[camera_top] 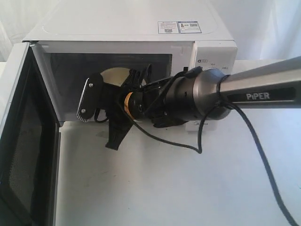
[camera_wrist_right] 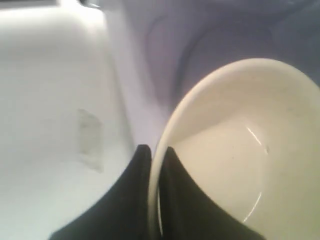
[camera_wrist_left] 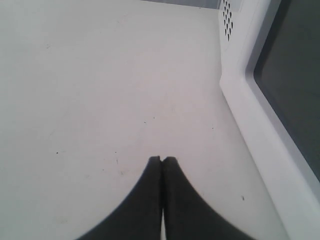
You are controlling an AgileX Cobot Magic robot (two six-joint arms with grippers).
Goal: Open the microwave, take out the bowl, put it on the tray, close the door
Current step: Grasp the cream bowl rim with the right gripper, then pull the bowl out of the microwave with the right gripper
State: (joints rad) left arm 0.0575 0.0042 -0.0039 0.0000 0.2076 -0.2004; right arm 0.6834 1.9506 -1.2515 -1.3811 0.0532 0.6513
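Observation:
The white microwave (camera_top: 127, 28) stands at the back of the table, its door (camera_top: 19, 141) swung wide open to the left with the black inner face showing. My right gripper (camera_top: 132, 77) reaches into the cavity. In the right wrist view it (camera_wrist_right: 155, 149) is shut on the rim of the pale cream bowl (camera_wrist_right: 235, 150), one finger inside and one outside. Only a sliver of the bowl (camera_top: 114, 75) shows past the arm in the exterior view. My left gripper (camera_wrist_left: 162, 159) is shut on nothing, high over the white table beside the door (camera_wrist_left: 280, 150). No tray is in view.
The right arm's black cable (camera_top: 197, 146) loops down onto the white table (camera_top: 164, 188) in front of the oven. The arm covers most of the knob panel (camera_top: 214, 61). Vent holes (camera_wrist_left: 227, 20) of the oven's side show next to the door.

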